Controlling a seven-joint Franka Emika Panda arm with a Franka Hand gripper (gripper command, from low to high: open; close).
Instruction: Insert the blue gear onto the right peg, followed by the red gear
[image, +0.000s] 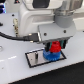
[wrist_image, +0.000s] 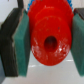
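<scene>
Two gears are showing in the exterior view: the blue gear (image: 50, 55) is already sitting on the grey plate (image: 34, 59) toward that view's right, presumably on the right peg, which is hidden, while the red gear (image: 55, 46) is hanging just above it in the gripper (image: 55, 47). Doing this step well probably means keeping the red hub centred over the blue hub and descending straight, without tilting. Moving to the wrist view, the red gear (wrist_image: 50, 36) is filling the frame, with the green pads (wrist_image: 21, 47) pressing against its smooth hub, so the jaws are gripping it firmly; blue is peeking out behind its edge.
</scene>
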